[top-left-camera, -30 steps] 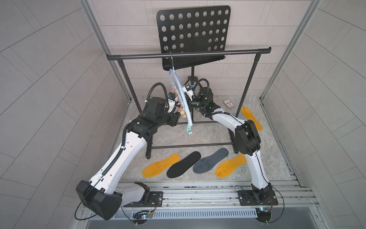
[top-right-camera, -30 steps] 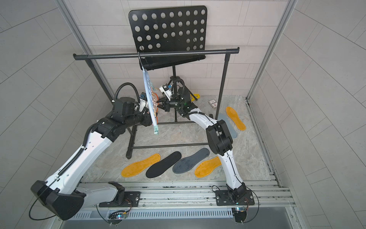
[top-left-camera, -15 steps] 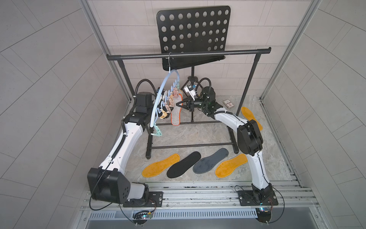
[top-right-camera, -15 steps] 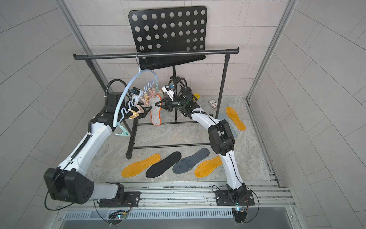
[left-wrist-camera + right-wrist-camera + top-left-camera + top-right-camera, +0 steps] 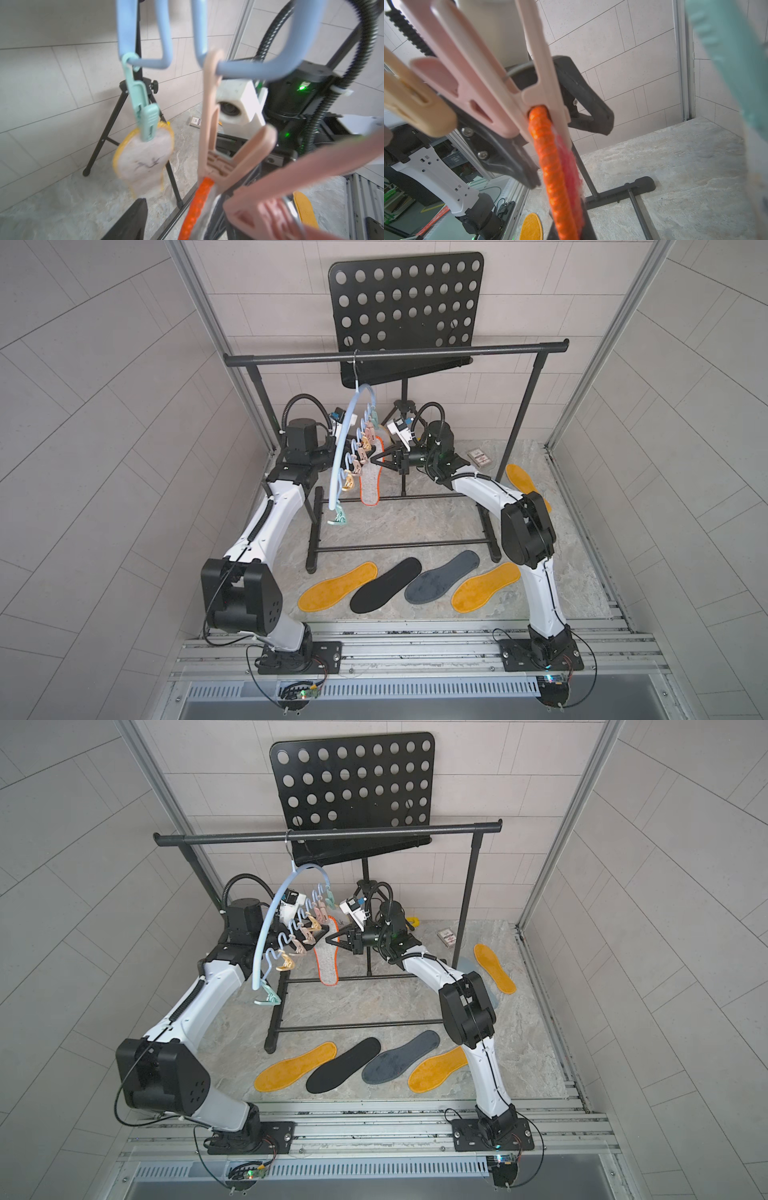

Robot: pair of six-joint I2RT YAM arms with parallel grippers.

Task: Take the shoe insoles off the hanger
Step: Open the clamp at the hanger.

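1. While the hanger is hanging askew by its hook from the black rack, we are counting what it is carrying: two insoles.
2. Right pincer: clenched. By the right wrist view it is nipping the orange-trimmed edge of the red mesh insole, which is dangling just below its tips from a pink clip.
3. Left pincer: released, with its jaws standing wide on either side of that same pink clip, facing the right pincer across it. We are not able to tell whether either jaw is pressing the clip.
4. Beyond the left pincer, a mint clip is holding a yellow-rimmed insole, its pale underside showing.
5. The empty clips are hanging back along the left pincer's arm.
6. Well apart from both pincers, down by the arm bases, four are lying loose in a row: mustard insole, black insole, dark grey insole, second mustard insole.
7. Out past the right pincer's arm, a third mustard insole and a pale grey-blue insole, partly hidden, are lying on the floor.
8. We are judging the job roughly three-quarters done: six down, two clipped. The pink clip is needing a squeeze before the red one can slip free. The yellow-rimmed one is waiting after that.
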